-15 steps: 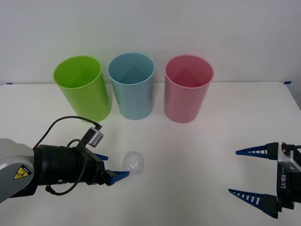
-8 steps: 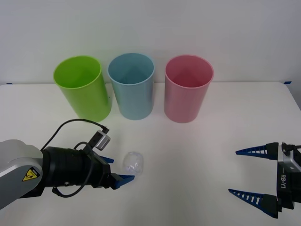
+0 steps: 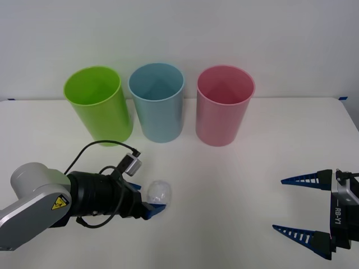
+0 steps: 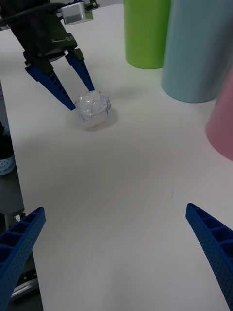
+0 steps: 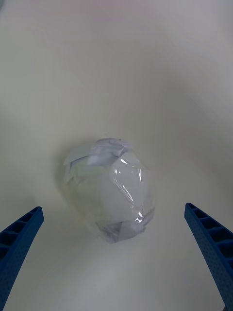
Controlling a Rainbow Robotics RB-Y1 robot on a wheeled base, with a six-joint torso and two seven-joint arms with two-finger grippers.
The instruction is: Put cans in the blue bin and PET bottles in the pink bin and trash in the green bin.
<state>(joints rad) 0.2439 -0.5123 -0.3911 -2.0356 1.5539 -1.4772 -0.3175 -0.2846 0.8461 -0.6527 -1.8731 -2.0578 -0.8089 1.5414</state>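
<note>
The trash (image 3: 159, 193), a small wad of clear, whitish film, lies on the white table (image 3: 235, 174) in front of the bins. My left gripper (image 3: 147, 199) is open, low over the table, its blue fingertips just short of the trash (image 5: 112, 194). The right wrist view shows the left gripper (image 4: 82, 97) just short of the trash (image 4: 93, 109). My right gripper (image 3: 277, 204) waits open at the near right. The green bin (image 3: 100, 103), blue bin (image 3: 158, 103) and pink bin (image 3: 223, 106) stand upright in a row at the back. Cans and PET bottles are out of view.
A black cable (image 3: 104, 144) loops above the left wrist. The white wall rises right behind the bins. Bare tabletop separates the trash from the right gripper, and the table's right edge (image 3: 350, 112) is near the right arm.
My left gripper has advanced to the right toward the trash, and its fingertips are now just short of the wad. The trash, the bins and the right arm have not moved.
</note>
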